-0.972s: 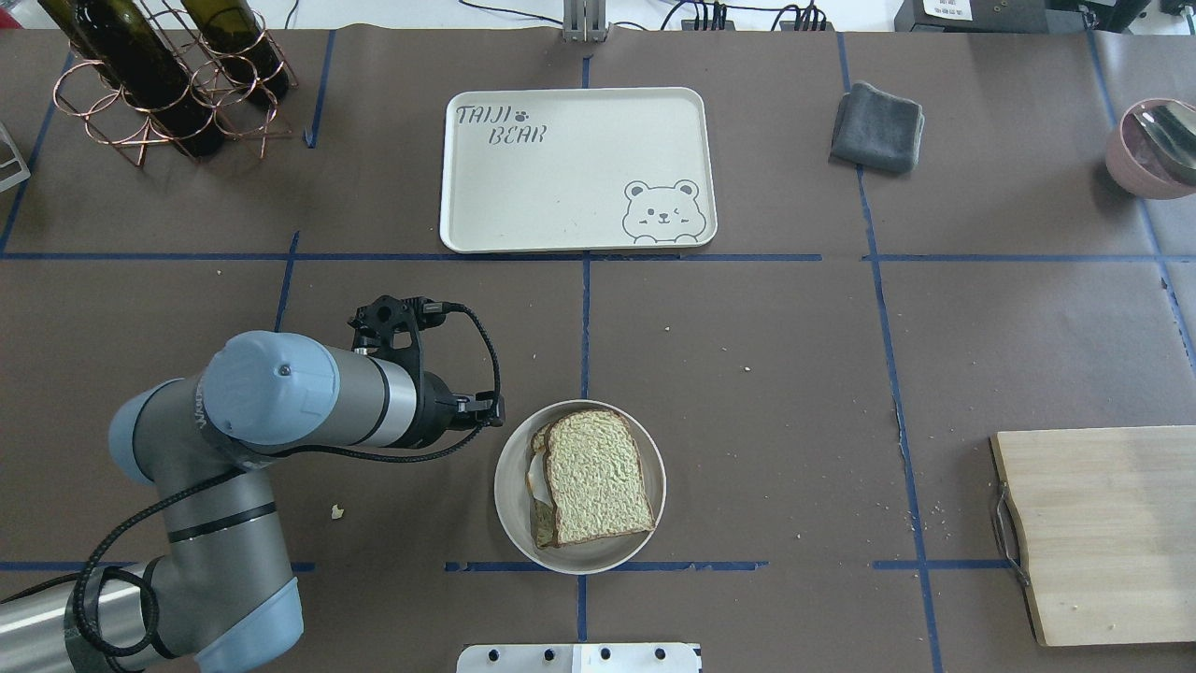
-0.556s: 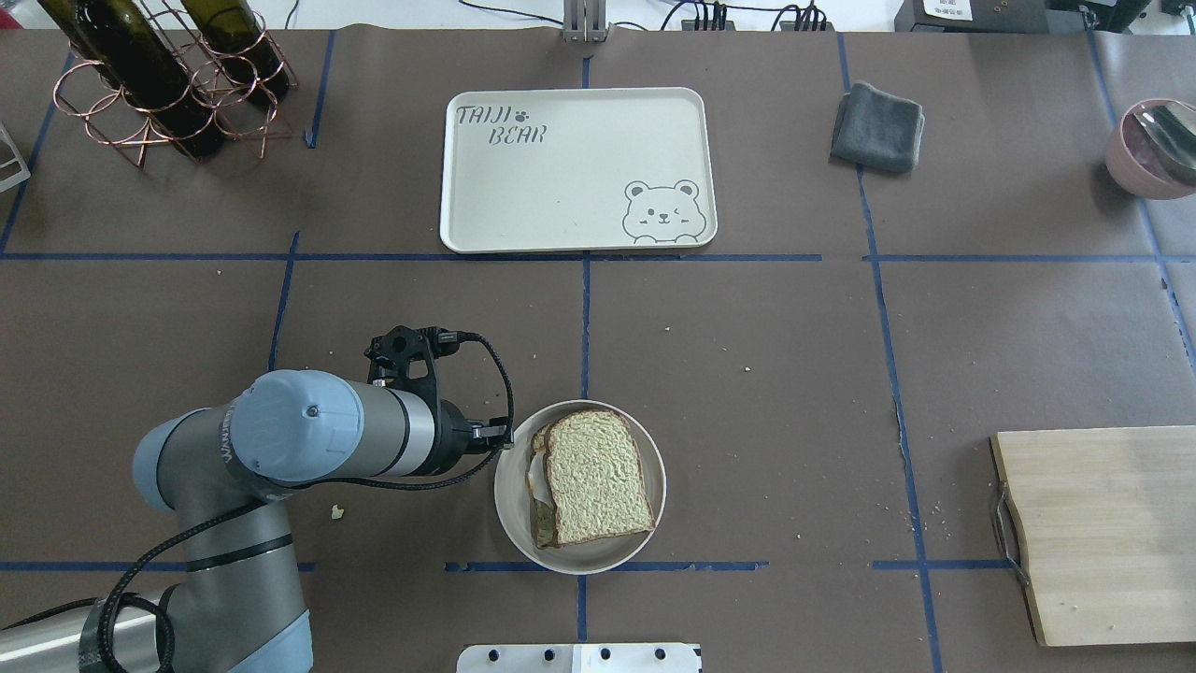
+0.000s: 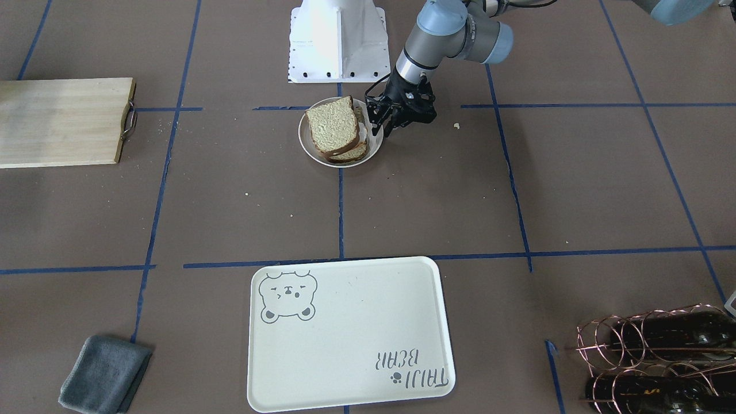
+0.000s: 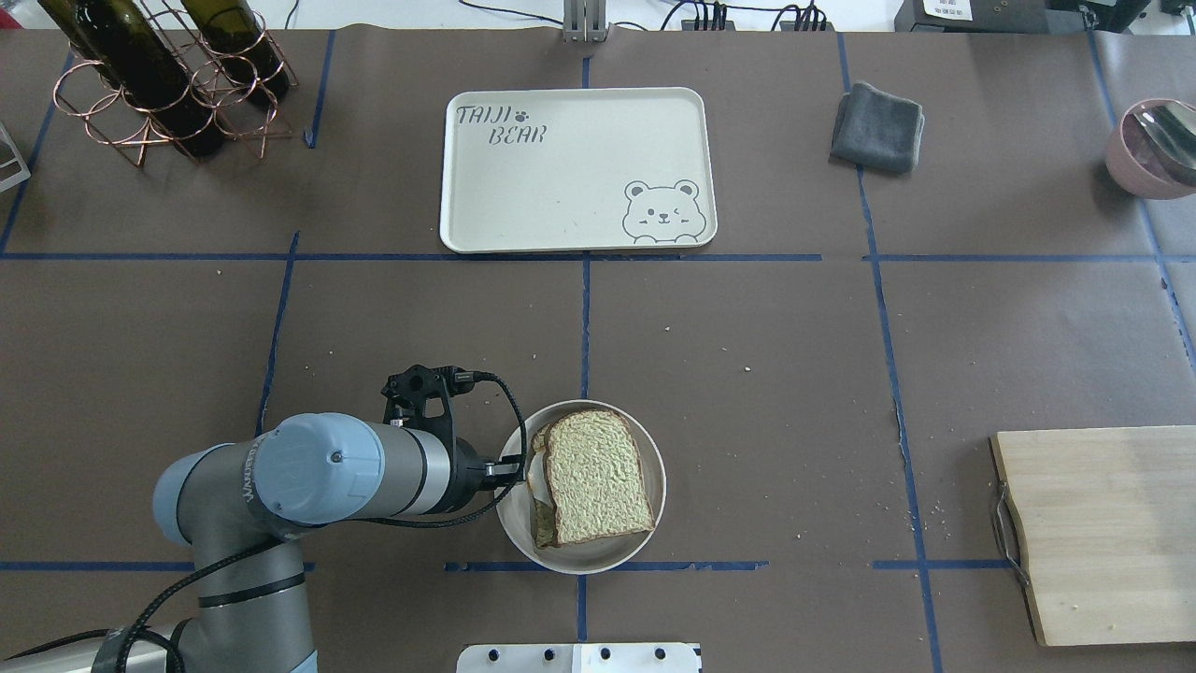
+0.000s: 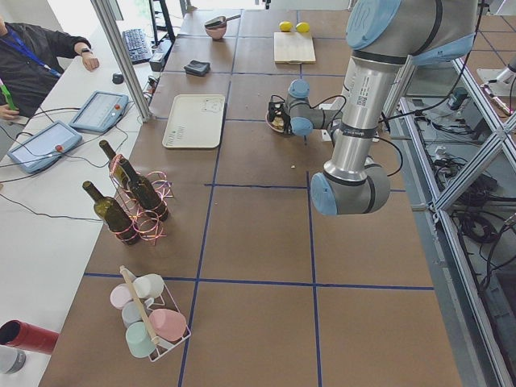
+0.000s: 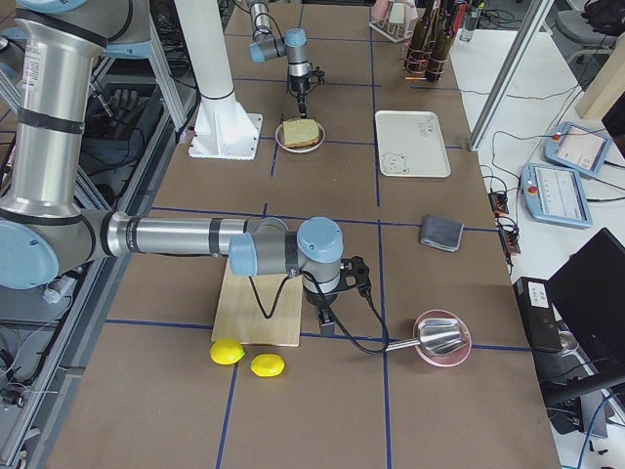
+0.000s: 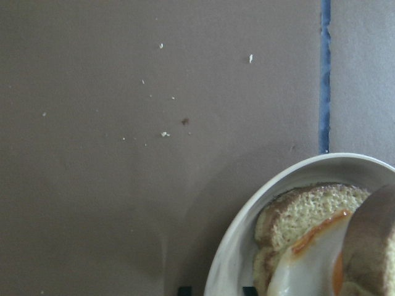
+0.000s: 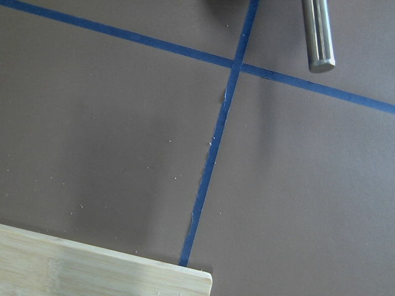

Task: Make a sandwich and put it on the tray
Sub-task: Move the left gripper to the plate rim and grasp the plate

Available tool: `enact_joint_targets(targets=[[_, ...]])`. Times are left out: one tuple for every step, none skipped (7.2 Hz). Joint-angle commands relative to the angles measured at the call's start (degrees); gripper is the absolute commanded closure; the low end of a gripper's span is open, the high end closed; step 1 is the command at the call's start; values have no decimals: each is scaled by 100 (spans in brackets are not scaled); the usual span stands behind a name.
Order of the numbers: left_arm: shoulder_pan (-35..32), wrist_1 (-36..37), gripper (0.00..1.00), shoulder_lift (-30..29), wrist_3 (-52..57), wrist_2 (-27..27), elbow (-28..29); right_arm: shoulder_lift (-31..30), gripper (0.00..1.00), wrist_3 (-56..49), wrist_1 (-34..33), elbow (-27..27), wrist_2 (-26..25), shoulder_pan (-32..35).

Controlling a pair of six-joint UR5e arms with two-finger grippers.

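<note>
Overhead exterior: the sandwich [image 4: 598, 477], tan dark-crusted slices with egg white between, lay just beside the left hand [image 4: 514, 470] at the bowl [image 4: 584, 561] rim; the hand's opening could not be told.

Cream tray [image 4: 561, 201] (grey bear print), tan sandwich [image 4: 596, 477]

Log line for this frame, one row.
phase: pre-grasp | left claw: closing, at bowl rim | sandwich: in bowl | tray: no sandwich

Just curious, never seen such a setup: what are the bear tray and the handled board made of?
The tray looks like matte cream plastic: smooth, uniform, rounded moulded rim. The board looks like pale wood, with visible grain streaks; its handle seems metal, thin and grey.
</note>
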Motion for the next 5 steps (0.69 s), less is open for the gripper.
enact_joint_targets(targets=[[21,-1,75,4,-4,5,18,0,0,9,0,0,24,-1],[21,-1,88,4,-4,5,62,0,0,9,0,0,25,-1],[21,-1,100,-5,-4,-4,53,0,0,9,0,0,25,-1],[13,7,100,4,5,-4,-16,0,0,9,0,0,25,-1],[13,8,100,-5,22,-47,-139,9,0,9,0,0,16,-1]])
